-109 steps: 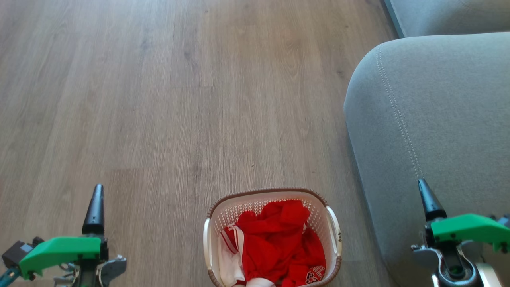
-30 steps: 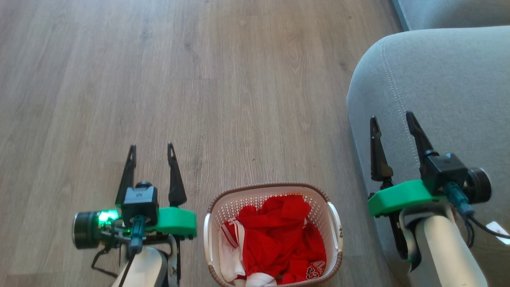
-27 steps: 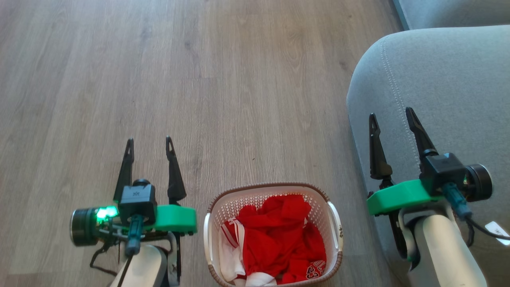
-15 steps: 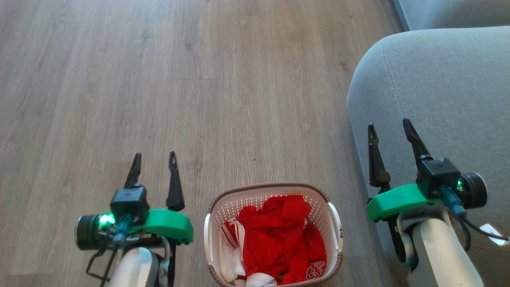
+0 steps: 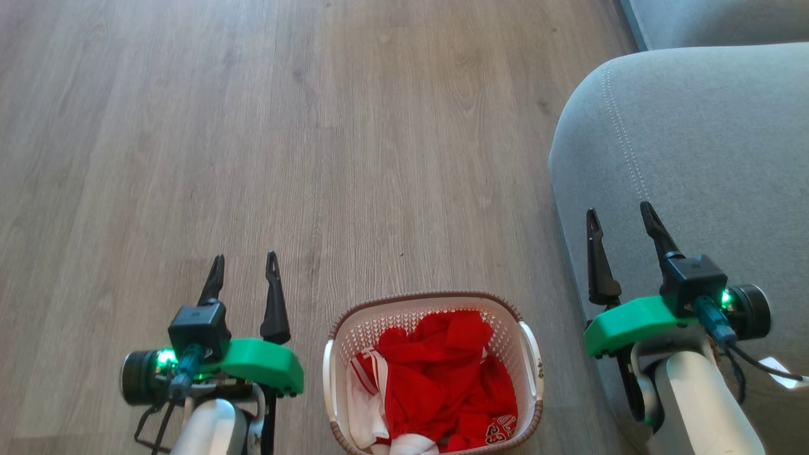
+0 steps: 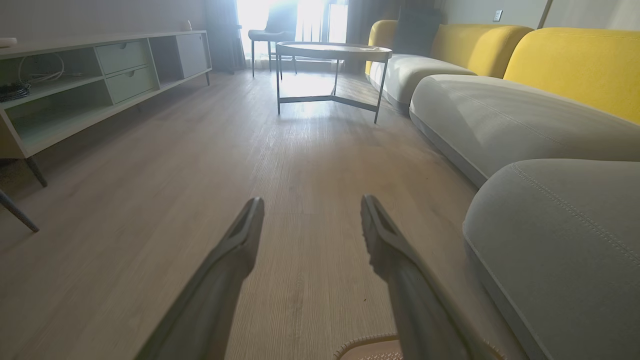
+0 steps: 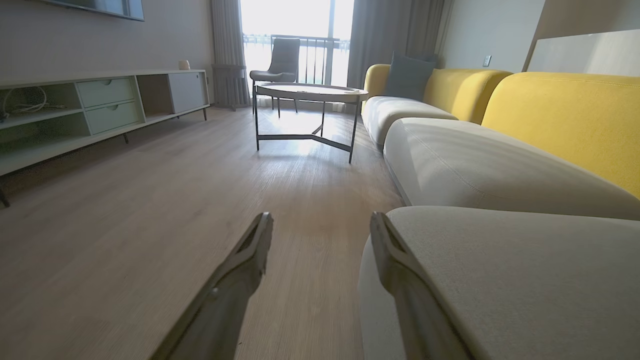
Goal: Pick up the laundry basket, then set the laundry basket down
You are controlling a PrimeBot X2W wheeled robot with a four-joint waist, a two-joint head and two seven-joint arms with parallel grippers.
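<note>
The left fingers (image 5: 275, 303) are spread apart and hold nothing. The right fingers (image 5: 597, 265) are likewise spread apart and hold nothing. Both pairs point forward, away from the robot.

The small oval white perforated plastic laundry basket with a brown braided-look rim (image 5: 425, 295) stands on the wood-look plank floor (image 5: 316, 126). It sits between the two pairs of fingers and behind their tips, nearer the robot. It is just beside the base of the left fingers, on their inner side, and apart from the right fingers. No finger touches either white side handle. Crumpled red and white clothes (image 5: 442, 379) fill the basket.

In the left wrist view, the left fingers (image 6: 235, 255) extend over bare floor. A short arc of the basket rim (image 6: 367, 345) shows at the bottom edge, below the inner finger.

In the right wrist view, the right fingers (image 7: 245, 265) straddle the edge of the rounded grey fabric sofa cushion (image 7: 500, 280): one is over the floor, the other over the cushion. Ahead of both pairs stand a round metal-legged coffee table (image 7: 310, 92) and a long low pale cabinet (image 7: 100, 107).
</note>
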